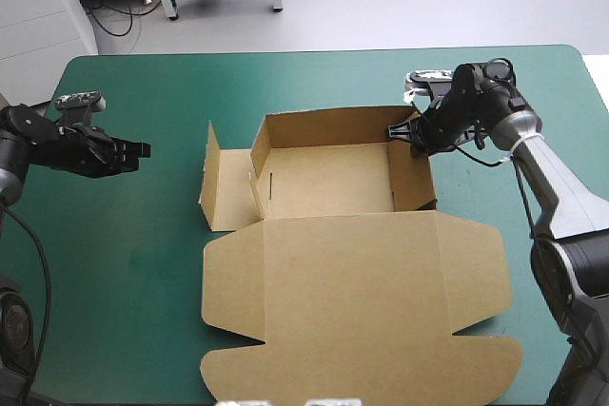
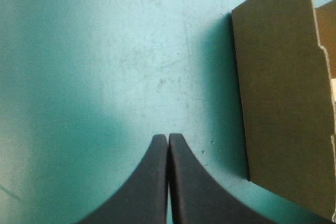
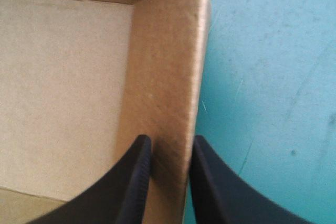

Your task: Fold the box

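The brown box (image 1: 328, 183) stands mid-table as an open tray, its back and right walls raised. Its wide lid (image 1: 352, 301) lies flat toward the near edge, and a left flap (image 1: 224, 183) stands partly raised beside the tray. My right gripper (image 1: 398, 132) is at the far right corner, one finger inside and one outside the right wall. In the right wrist view the gripper (image 3: 170, 142) straddles that wall (image 3: 168, 66). My left gripper (image 1: 143, 149) hovers shut to the left of the box; in its own view the gripper (image 2: 167, 136) points at bare table, well short of the flap.
The teal-green cover (image 1: 114, 263) stretches between my left gripper and the box's flap. The lid's front corners reach close to the table's near edge. The right arm's forearm (image 1: 552, 178) runs along the table's right side.
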Robot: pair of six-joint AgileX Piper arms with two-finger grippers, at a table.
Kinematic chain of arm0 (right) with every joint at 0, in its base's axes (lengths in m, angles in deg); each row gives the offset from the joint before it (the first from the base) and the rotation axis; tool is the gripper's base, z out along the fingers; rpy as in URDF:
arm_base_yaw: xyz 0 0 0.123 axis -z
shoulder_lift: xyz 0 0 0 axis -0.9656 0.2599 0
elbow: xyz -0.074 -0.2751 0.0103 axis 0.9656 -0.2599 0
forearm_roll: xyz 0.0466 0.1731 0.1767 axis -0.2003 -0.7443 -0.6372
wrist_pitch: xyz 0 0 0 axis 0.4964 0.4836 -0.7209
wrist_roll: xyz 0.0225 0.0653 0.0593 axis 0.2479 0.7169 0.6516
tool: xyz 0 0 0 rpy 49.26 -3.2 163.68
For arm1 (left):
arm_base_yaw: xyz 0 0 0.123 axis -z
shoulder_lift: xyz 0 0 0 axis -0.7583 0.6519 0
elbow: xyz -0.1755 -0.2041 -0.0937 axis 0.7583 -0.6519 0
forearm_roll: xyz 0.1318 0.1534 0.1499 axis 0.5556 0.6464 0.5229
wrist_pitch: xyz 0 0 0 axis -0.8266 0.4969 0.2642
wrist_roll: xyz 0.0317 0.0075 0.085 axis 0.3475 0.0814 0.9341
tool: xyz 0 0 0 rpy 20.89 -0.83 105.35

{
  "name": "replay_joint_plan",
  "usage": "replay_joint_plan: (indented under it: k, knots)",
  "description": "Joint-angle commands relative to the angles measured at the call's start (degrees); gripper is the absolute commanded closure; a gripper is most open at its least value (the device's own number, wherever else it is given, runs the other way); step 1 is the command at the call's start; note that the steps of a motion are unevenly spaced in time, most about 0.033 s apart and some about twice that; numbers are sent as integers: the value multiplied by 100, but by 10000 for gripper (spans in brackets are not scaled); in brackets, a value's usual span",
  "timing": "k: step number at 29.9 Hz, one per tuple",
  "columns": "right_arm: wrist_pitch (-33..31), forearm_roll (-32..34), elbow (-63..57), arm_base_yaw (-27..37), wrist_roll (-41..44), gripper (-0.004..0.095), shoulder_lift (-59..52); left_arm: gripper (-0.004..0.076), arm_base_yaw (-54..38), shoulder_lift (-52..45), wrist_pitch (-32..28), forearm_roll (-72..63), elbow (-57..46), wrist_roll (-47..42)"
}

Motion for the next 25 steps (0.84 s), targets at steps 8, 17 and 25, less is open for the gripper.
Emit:
replay_joint_plan:
  k: [8, 17, 25]
  knots:
    - [-718, -34, 1084, -7, -6, 89, -268, 756, 2, -250, -102, -202, 139, -169]
    - [-751, -8, 1089, -17, 437, 79, -722, 756, 2, -250, -77, -255, 139, -193]
    - [-751, 162, 541, -122, 451, 79, -1059, 756, 2, -250, -65, -391, 139, -218]
